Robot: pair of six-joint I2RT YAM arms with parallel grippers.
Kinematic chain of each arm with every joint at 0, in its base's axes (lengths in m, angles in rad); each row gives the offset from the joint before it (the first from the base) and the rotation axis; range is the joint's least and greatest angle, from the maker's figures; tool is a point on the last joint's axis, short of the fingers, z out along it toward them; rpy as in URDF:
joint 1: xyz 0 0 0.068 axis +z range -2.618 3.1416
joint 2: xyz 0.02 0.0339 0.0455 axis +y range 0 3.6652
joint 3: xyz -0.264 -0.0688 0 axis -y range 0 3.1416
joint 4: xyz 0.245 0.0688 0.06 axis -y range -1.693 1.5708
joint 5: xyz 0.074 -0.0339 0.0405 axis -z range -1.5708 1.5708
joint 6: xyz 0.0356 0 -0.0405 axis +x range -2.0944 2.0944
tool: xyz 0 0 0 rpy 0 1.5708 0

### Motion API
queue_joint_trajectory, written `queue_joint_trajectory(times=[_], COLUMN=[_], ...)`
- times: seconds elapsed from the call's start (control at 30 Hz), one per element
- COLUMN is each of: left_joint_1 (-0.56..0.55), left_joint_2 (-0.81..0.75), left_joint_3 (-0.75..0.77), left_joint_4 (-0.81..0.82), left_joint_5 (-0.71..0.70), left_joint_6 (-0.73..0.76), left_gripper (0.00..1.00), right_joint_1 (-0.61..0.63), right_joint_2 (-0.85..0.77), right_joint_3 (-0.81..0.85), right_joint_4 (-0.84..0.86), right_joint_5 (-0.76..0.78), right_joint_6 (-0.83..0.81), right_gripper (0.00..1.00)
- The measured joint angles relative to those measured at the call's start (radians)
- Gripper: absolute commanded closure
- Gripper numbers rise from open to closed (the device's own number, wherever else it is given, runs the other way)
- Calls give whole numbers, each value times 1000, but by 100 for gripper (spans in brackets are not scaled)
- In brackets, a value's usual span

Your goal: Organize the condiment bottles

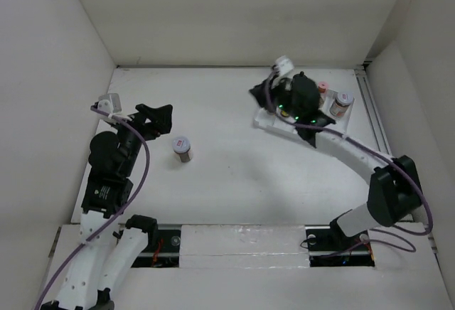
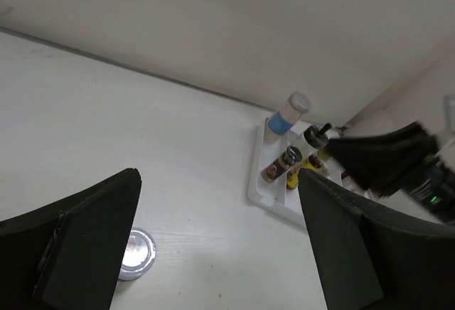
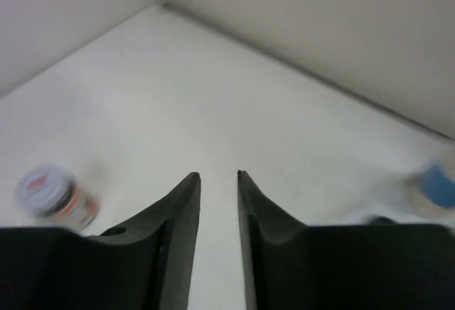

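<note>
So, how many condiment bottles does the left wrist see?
5: silver-lidded jar loose on the table; in the tray, blue-labelled bottle, black-capped bottle, dark jar, yellow bottle. More may be hidden.

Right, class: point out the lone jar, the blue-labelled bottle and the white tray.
lone jar (image 1: 182,143): top view, its lid.
blue-labelled bottle (image 2: 281,122): left wrist view, its label.
white tray (image 2: 254,179): left wrist view, its near wall.

Top camera looks down on the white tray; left wrist camera shares it from well apart; right wrist camera sits high beside it.
</note>
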Motion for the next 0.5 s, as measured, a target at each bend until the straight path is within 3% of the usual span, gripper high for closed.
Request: queue_joint_trajectory(times=[0.03,0.13,0.3,0.5], left_joint_1=[0,0,0,0], left_joint_2=[-17,-63,-83,-76], left_joint_3=[0,0,-1,-14], left_joint_4=[-1,-3,-13,-19], left_joint_5=[-23,-86,-146,-143], left_joint_6=[-3,-16,-25,-29], left_gripper=[12,12,12,12], right_joint_1=[84,269,442,492], right_joint_2=[27,130,378,605], right_joint_3=[0,8,110,287], right_joint_4=[-1,-5,-46,-85], right_joint_5=[-21,-91,-161,-178], right_joint_6=[-5,-27,-65,-82], right_gripper=[33,2,0,0])
